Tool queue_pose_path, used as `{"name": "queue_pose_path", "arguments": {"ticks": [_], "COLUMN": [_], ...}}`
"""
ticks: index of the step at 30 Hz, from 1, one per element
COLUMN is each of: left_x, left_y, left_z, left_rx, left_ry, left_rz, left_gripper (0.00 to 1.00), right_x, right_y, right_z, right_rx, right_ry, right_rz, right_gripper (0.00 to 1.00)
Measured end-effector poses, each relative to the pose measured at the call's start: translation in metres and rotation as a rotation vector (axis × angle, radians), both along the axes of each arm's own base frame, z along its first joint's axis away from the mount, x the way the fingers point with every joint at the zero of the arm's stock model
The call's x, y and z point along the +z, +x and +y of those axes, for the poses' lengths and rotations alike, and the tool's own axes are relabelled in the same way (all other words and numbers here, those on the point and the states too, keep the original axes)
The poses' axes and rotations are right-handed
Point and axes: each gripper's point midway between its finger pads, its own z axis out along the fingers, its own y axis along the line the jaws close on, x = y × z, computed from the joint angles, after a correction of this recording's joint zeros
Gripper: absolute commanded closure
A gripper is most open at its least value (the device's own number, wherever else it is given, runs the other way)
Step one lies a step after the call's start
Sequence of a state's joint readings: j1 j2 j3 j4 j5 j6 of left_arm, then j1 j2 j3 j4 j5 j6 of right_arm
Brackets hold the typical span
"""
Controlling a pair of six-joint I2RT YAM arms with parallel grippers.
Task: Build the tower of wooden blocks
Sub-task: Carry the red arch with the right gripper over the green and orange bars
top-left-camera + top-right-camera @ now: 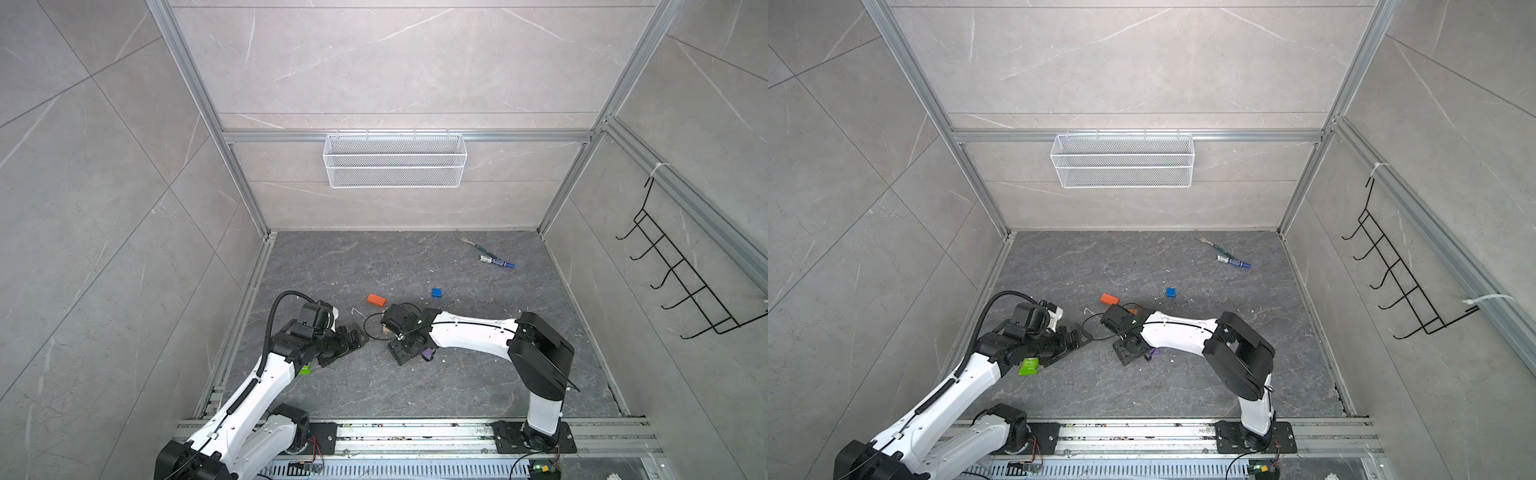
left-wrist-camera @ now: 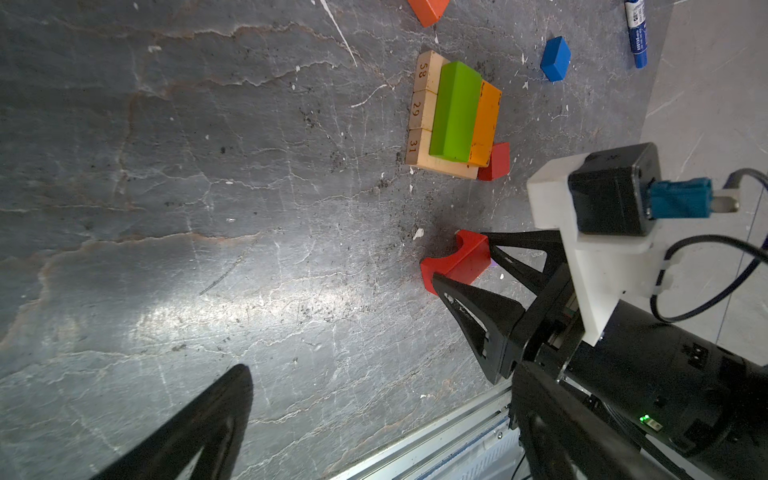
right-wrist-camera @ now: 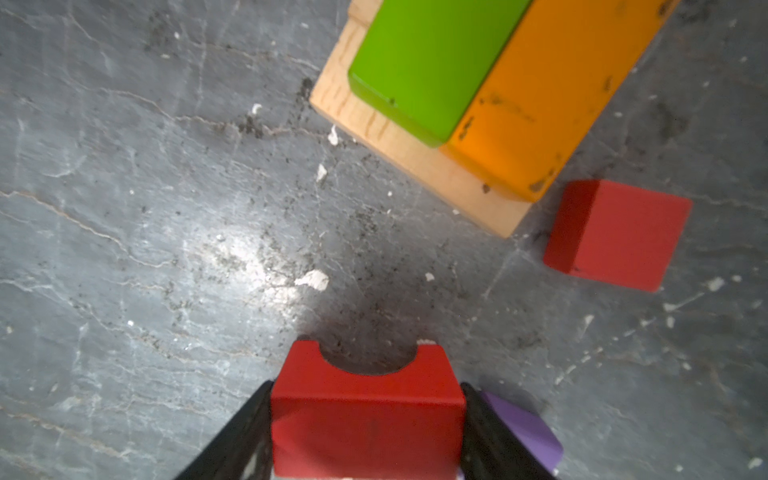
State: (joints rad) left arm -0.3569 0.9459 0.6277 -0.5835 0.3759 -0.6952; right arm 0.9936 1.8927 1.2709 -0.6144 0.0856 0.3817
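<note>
At the bottom centre of the right wrist view we see the right gripper (image 3: 365, 388), jaws pressed on the flat sides of the red arch (image 3: 365, 419), apparently clamped, though blur hides the contact. It looks like light, rigid, slick painted wood, and those flats suit holding. The tower (image 3: 436, 62) stands upper right. The left gripper (image 1: 351, 341) gapes empty.

Bright even light, glare patches, blurry red arch (image 3: 368, 419), bowed edges.
</note>
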Motion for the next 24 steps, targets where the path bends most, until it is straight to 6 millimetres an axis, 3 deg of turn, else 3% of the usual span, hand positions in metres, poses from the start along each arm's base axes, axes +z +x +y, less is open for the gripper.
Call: {"name": "queue_pose_path", "arguments": {"ticks": [5, 24], "left_x": [0.0, 0.0], "left_y": [0.0, 0.0], "left_z": [0.0, 0.001], "left_rx": [0.001, 0.003], "left_ry": [-0.001, -0.001], "left_rz": [0.0, 0.001], "left_gripper": [0.01, 0.01], "right_x": [0.0, -0.012], "right_y": [0.0, -0.002], "right_z": [-0.001, -0.004], "right_rx": [-0.02, -0.066], "right_ry": [0.002, -0.019], "right_rz": [0.006, 0.031], "right_gripper": [0.38, 0.55]}}
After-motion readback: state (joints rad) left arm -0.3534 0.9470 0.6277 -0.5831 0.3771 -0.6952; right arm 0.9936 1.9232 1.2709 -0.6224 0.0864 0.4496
